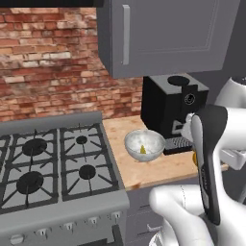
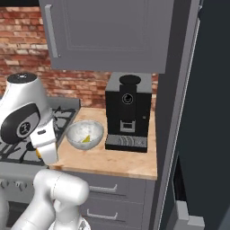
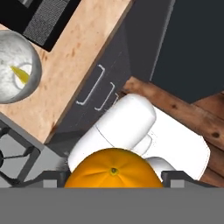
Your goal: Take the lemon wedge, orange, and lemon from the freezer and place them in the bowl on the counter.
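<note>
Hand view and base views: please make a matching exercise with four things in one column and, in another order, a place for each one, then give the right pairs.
Things:
1. round bright-orange orange
2. tiny yellow lemon wedge
3. black box-shaped coffee machine
4. shallow speckled whitish-grey bowl

Places:
A. inside the bowl
B. on the light wood counter, between the grey gas stove and the coffee machine
C. between the fingertips of the gripper
D. on the counter, under the grey wall cupboard

Right pairs: 1-C, 2-A, 3-D, 4-B.
</note>
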